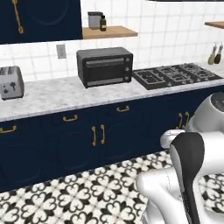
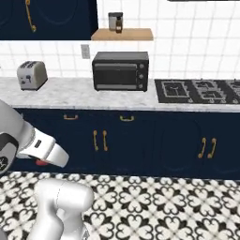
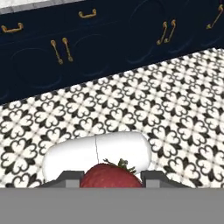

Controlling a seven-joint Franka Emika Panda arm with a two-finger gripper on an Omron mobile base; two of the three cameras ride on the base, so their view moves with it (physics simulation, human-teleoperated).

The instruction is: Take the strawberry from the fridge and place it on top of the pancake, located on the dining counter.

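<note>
A long row of navy cabinets (image 2: 126, 140) with gold handles is seen across both base views, topped by a marble surface (image 1: 52, 94). Below it the floor (image 2: 154, 201) is covered with black-and-white patterned tiles. On the surface a black toaster oven (image 2: 121, 70) is placed near the middle, and a gas hob (image 1: 177, 75) is set into the surface just to its right. A silver toaster (image 2: 32, 75) stands well apart to the left. Above the oven, a wooden shelf (image 1: 109, 31) on the white tiled wall carries a grey canister (image 1: 94, 20) and a small dark bottle (image 1: 103, 23), standing just beside each other. Two more bottles (image 1: 215, 54) are seen at the far right edge of the left base view.

In the hand view the claw (image 3: 111, 179) is pinching the strawberry (image 3: 111, 176), which is held between the two dark tips, above the tiled floor and in front of the cabinets. In the right base view a small red spot (image 2: 42, 162) shows under the white hand, low at the left.
</note>
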